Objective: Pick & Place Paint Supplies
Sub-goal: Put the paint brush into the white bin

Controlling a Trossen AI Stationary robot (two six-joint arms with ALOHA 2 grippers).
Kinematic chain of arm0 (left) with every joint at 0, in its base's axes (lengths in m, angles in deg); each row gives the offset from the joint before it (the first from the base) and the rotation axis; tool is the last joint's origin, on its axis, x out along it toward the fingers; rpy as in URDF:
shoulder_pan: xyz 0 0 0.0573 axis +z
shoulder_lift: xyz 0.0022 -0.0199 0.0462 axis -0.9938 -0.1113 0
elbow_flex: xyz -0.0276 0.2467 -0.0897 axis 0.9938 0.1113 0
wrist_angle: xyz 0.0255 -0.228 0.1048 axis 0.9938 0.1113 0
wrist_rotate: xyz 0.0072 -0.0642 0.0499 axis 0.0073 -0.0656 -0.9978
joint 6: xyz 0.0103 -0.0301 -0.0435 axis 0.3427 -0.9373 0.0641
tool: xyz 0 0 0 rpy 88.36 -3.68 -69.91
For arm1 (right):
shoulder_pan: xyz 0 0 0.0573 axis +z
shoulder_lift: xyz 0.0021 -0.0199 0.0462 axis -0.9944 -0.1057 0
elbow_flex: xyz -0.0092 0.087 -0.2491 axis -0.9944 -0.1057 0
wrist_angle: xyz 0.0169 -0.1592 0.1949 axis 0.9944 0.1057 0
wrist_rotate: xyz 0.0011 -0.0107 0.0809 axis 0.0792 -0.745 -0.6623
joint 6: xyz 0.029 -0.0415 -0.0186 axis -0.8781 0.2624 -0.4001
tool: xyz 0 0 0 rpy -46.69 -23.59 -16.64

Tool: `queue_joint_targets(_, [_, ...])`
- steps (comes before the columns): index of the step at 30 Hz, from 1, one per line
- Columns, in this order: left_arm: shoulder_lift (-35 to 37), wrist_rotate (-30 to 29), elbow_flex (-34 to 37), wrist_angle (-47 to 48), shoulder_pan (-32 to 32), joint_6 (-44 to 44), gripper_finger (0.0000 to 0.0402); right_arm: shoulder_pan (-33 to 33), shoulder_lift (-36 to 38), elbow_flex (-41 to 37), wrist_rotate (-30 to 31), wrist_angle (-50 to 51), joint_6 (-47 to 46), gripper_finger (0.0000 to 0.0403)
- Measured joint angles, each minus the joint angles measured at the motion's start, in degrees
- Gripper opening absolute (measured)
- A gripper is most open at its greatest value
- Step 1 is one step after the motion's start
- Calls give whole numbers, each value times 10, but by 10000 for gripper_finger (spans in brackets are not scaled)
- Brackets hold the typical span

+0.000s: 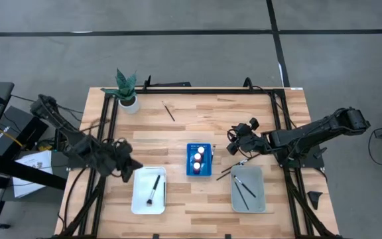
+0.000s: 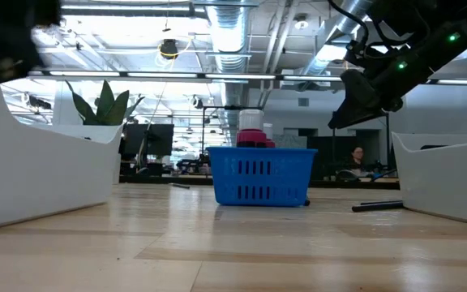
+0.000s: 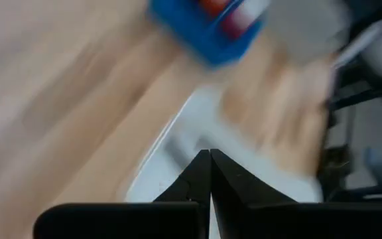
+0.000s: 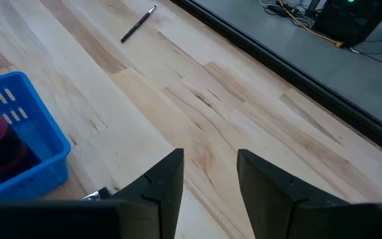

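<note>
While our right gripper [image 4: 209,182] hangs with its fingers parted and nothing between them, just right of the blue rack [image 1: 199,160], our left gripper [image 3: 209,179] has its fingers pressed together on nothing, above the far left corner of the white tray [image 1: 148,190]. Inside that rack we count three red paint bottles [image 1: 199,158] standing upright, white caps up. One dark-handled brush [image 1: 154,188] lies in the white tray, its long axis running nearly front to back, pale bristle end toward the near edge. Two more brushes [image 1: 244,188] lie crossed in the grey tray [image 1: 248,189], both slanting from far left to near right. Another thin brush [image 1: 229,170] rests on the wood between rack and grey tray, slanting toward the right gripper. A fifth, the lone brush [image 1: 169,111], lies far back near the potted plant [image 1: 127,89], angled diagonally on the table [image 1: 197,123].
</note>
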Motion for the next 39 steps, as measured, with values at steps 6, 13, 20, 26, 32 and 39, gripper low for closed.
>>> queue_joint_targets(6, [-18, 8, 0, -278, 93, 369, 0, 0, 0, 0, 0, 2, 0, 136])
queue_joint_targets(13, [-129, 97, -7, -504, 203, 618, 0, 0, 0, 0, -1, 10, 0, 136])
queue_joint_targets(20, [-313, 171, -180, -392, 313, 753, 0, 0, 0, 0, -1, 13, 0, 136])
queue_joint_targets(26, [-386, 103, -316, -244, 423, 816, 0, 0, 0, 0, 0, 16, 4, 136])
queue_joint_targets(32, [-470, 115, -418, -146, 513, 909, 0, 0, 0, 0, 0, 13, 4, 136])
queue_joint_targets(39, [-606, 114, -548, -53, 591, 986, 0, -2, 0, 0, 0, 5, 4, 136])
